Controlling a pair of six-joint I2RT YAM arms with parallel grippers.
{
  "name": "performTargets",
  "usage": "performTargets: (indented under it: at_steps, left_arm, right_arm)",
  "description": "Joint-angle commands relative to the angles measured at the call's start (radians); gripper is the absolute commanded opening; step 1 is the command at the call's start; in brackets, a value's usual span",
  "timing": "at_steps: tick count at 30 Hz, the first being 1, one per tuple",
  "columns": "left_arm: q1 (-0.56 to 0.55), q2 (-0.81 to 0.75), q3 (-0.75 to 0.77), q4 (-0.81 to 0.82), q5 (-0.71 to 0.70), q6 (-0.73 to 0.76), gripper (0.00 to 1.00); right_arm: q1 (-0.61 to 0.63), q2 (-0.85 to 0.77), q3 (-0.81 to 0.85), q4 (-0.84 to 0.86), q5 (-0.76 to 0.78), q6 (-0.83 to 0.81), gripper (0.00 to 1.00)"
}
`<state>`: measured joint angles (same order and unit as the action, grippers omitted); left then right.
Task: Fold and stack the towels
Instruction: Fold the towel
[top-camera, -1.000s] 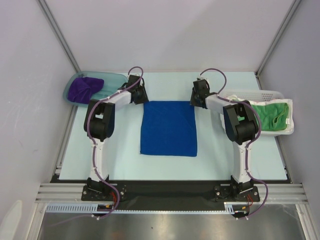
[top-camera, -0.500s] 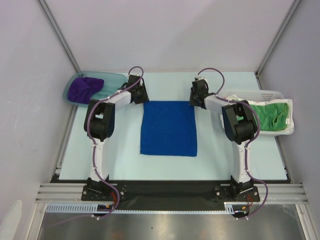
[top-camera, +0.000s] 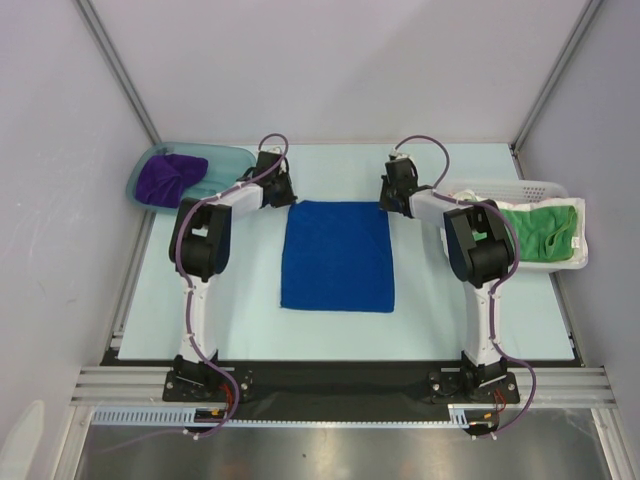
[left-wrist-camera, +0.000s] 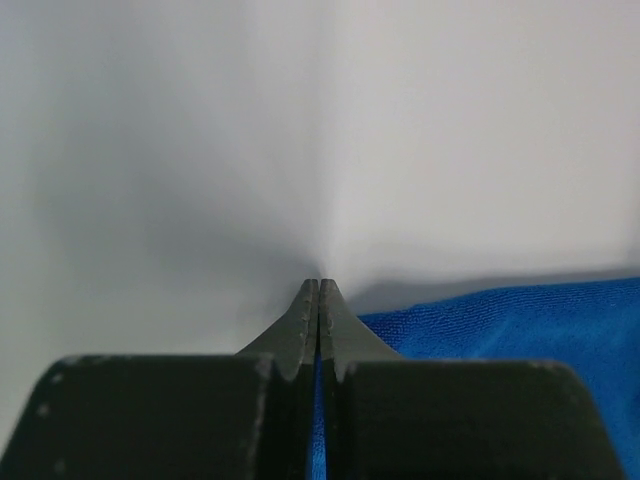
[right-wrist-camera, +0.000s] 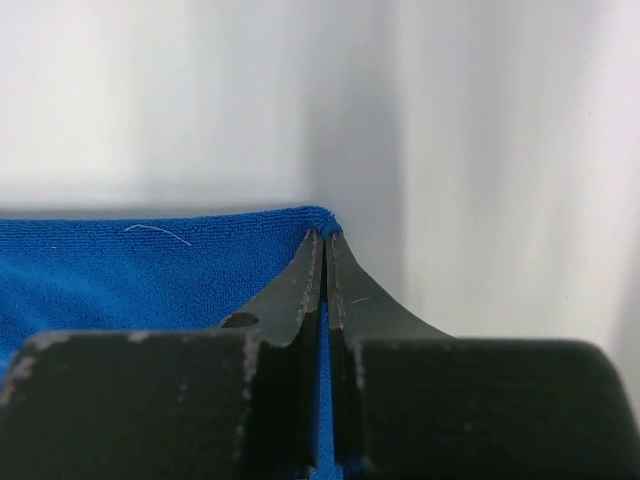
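Spread flat mid-tabletop: royal blue fuzzy cloth towel, rectangular, far corners pinched by left claw and right claw. Dark purple fuzzy towel crumpled in translucent teal tub, far left. Green fuzzy towel bunched in white slotted basket, right.

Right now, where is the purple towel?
From above, the purple towel lies bunched in the teal tub at the far left corner, beside the left gripper.

Brightly and evenly lit from above, with faint soft shadows along the royal blue fuzzy towel on the pale blue-white table; crisp overhead, hazy and out of focus beyond the towel in both wrist views.
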<state>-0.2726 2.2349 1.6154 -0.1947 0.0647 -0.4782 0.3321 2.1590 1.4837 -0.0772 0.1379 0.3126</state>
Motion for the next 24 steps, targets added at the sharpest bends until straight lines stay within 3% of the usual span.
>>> performTargets:
  at_steps: [1, 12, 19, 24]
  left_arm:
    - [0.003, -0.049, -0.02, 0.078, -0.005, 0.021, 0.0]
    - [0.003, -0.152, -0.06, 0.256, -0.112, 0.05, 0.0]
    - [0.003, -0.195, -0.126, 0.353, -0.072, 0.069, 0.0]
    - [0.001, -0.264, -0.278, 0.446, -0.044, 0.043, 0.0]
  right_arm:
    - [-0.019, -0.022, 0.006, 0.051, -0.004, -0.004, 0.0]
    - [-0.05, -0.1, -0.014, 0.146, -0.021, 0.005, 0.0]
    - [-0.048, -0.165, -0.066, 0.178, -0.04, 0.02, 0.0]
    - [-0.047, -0.249, -0.147, 0.186, -0.06, 0.04, 0.0]
